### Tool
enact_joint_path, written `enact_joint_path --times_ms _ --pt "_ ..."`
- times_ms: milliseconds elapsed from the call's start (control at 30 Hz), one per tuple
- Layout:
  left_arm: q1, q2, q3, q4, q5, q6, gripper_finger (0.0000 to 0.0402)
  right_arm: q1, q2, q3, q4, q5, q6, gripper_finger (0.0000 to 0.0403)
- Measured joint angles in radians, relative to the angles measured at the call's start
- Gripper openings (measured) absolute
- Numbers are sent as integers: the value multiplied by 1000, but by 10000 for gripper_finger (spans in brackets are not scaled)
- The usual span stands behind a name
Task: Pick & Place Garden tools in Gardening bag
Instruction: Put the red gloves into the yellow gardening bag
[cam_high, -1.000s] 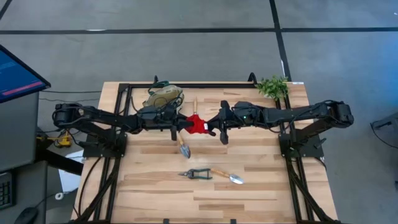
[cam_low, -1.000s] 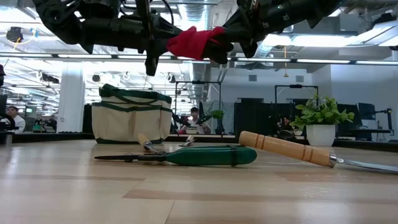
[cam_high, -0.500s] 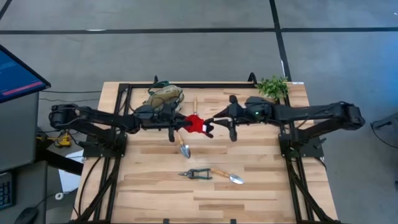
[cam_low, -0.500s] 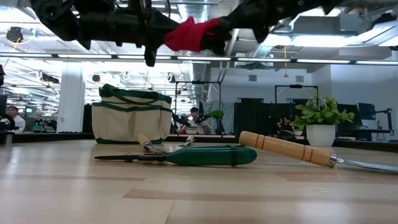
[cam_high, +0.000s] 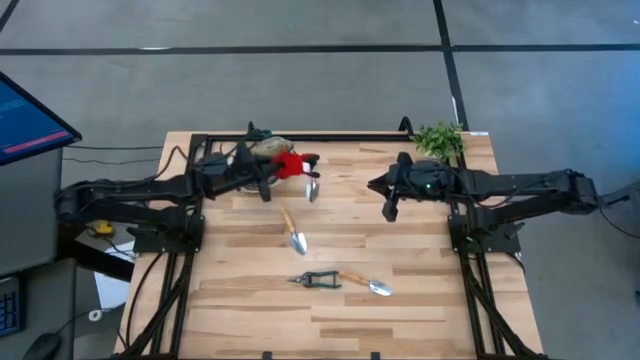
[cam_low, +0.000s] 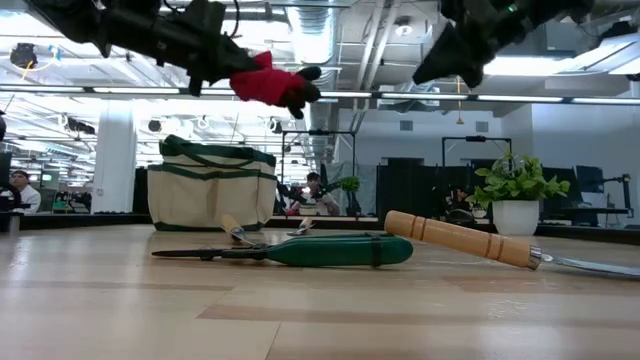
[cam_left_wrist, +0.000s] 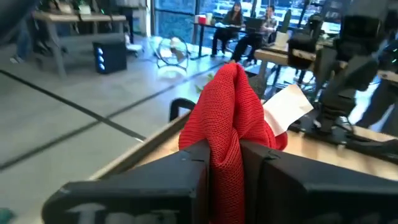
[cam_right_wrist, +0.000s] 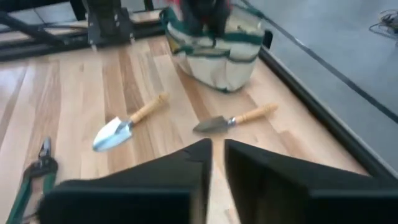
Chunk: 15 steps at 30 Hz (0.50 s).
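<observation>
My left gripper (cam_high: 268, 172) is shut on a red glove (cam_high: 289, 165), held in the air beside the beige, green-trimmed gardening bag (cam_high: 262, 150) at the table's far left. My right gripper (cam_high: 384, 196) hovers right of centre, shut with nothing in it (cam_right_wrist: 217, 163). One wooden-handled trowel (cam_high: 313, 186) lies near the bag and another (cam_high: 293, 231) at mid-table. The green-handled pruning shears (cam_high: 315, 280) and a third trowel (cam_high: 366, 284) lie flat nearer the front edge. My left gripper pinches a bunched fold of the glove's red knit (cam_left_wrist: 225, 163) between its two fingers. The fingers lie about level and come from the table's left. The glove is lifted clear and sticks out past the fingertips, its dark finger ends (cam_low: 306, 75) pointing away from the gripper.
A leafy plant in a white pot (cam_high: 438, 138) stands at the far right corner. A black frame rail (cam_high: 330, 139) runs along the far edge behind the bag. Bare wood lies between the two arms and along the near edge.
My right gripper has let go of the red glove and drawn back toward the table's right edge. My left gripper has kept the glove, rolled a little, and carried it up and toward the far-left edge, next to the bag.
</observation>
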Motion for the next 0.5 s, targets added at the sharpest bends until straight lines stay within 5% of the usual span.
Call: enact_joint_path --times_ms 500 --pt "183 -123 -44 -134 -32 35 20 6 -186 -284 187 0 112 2"
